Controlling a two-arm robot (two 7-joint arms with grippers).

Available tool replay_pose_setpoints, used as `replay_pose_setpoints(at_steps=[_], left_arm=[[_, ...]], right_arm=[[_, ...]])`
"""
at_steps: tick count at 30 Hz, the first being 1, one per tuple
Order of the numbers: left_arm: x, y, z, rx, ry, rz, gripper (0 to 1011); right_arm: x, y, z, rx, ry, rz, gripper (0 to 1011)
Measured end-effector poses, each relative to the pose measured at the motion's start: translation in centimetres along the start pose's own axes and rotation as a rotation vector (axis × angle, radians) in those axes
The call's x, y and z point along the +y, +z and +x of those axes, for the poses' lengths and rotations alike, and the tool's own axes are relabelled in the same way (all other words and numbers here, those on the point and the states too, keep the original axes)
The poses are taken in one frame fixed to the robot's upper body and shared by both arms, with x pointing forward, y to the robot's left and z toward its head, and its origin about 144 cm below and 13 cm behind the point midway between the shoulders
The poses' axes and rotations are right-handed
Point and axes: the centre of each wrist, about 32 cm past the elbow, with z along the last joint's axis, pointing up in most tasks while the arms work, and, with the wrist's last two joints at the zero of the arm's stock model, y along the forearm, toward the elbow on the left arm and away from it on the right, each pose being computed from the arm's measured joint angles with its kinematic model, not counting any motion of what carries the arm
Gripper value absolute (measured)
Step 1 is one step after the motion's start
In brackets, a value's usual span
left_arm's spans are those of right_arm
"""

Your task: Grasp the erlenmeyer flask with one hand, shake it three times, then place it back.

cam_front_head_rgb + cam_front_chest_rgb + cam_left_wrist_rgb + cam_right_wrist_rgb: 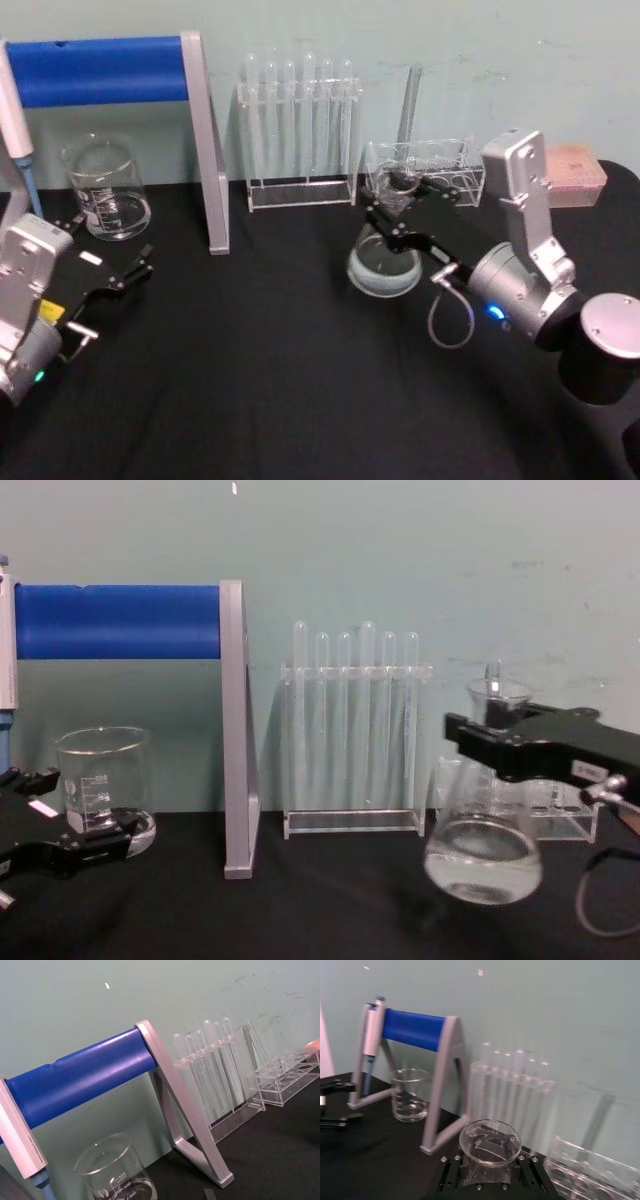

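Observation:
The erlenmeyer flask [384, 268] is clear glass with a little clear liquid in its wide base, right of the table's middle. My right gripper [397, 203] is shut on its narrow neck, reaching in from the right. In the chest view the black fingers [500, 742] clamp the neck below the flared lip, and the flask [483, 865] hangs slightly tilted; whether its base touches the black cloth I cannot tell. The right wrist view looks down on the flask's round mouth [490, 1141]. My left gripper [128, 270] rests open at the near left, parked.
A glass beaker [105, 190] stands at the back left under a blue-barred pipette stand [205, 150]. A rack of test tubes [300, 130] is at the back centre. A low clear rack [445, 170] sits just behind the flask, with a pink box [575, 175] beside it.

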Motion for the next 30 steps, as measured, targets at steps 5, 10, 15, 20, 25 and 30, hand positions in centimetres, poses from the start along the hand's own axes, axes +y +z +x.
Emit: replay_pose_setpoints(at_steps=[5,10,15,20,25,30], left_arm=[[0.0,0.0,0.0,0.000,0.000,0.000,1001],[0.0,0.0,0.0,0.000,0.000,0.000,1001],[0.0,0.0,0.0,0.000,0.000,0.000,1001],[0.0,0.0,0.0,0.000,0.000,0.000,1001],[0.0,0.0,0.0,0.000,0.000,0.000,1001],[0.0,0.0,0.0,0.000,0.000,0.000,1001]], right_arm=[[0.4,0.2,-1.5,0.011,0.073,0.014,449],[0.6,0.4,-2.8,0.021,0.140,0.020,449],[0.6,0.6,-4.2,0.028,0.213,0.026,449],[0.6,0.7,-5.1,0.031,0.264,0.026,449],[0.5,0.8,-5.9,0.031,0.312,0.025,449],[0.4,0.8,-6.7,0.030,0.357,0.024,449]])
